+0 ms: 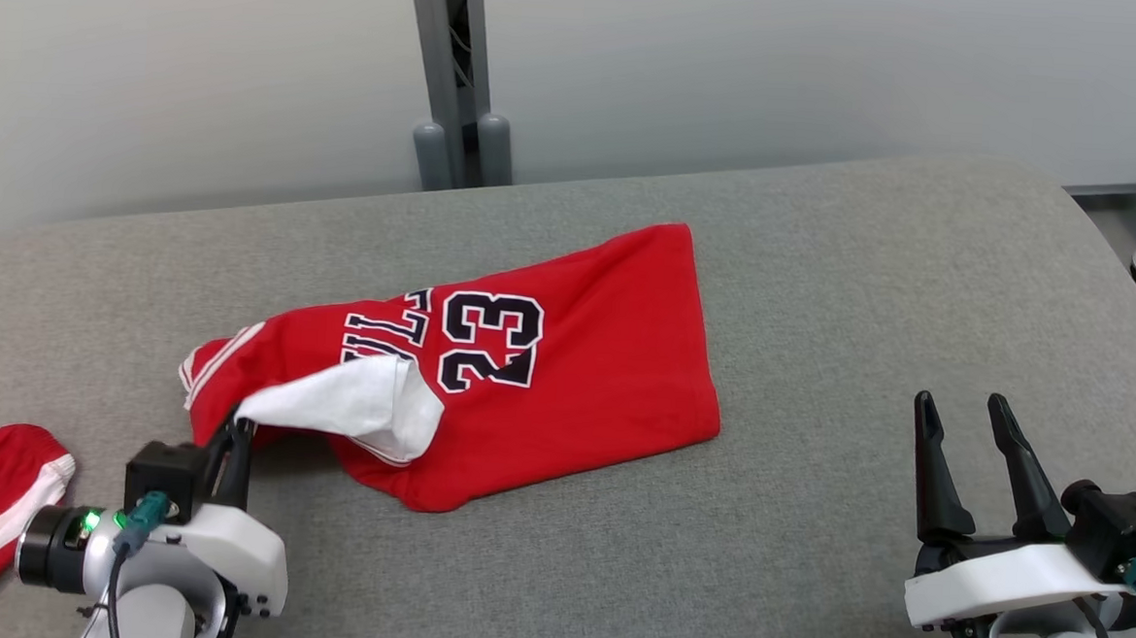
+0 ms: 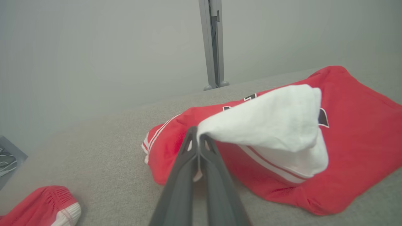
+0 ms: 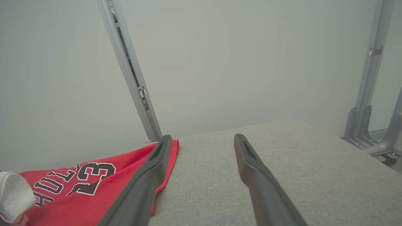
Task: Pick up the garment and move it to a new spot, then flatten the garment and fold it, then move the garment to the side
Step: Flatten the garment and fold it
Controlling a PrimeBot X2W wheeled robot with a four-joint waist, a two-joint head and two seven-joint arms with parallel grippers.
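Red garment (image 1: 576,358) lies rumpled on the grey cushion (image 1: 823,274) in front of the post (image 1: 455,60). Left of the post and nearer, the left gripper (image 1: 236,433) is pinched tight on its white flap (image 1: 359,405); the right gripper (image 1: 962,406), well to the post's right, stands wide and empty. Pick-up seems in hand; next calls for a lift without the flap slipping.

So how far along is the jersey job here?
Early. Nothing looks finished: the red jersey lies rumpled and partly doubled over on the grey table. In hand: the left gripper is shut on the jersey's white flap, raising it. The right gripper is open, apart from the cloth. Left: moving it, flattening, folding, setting it aside.
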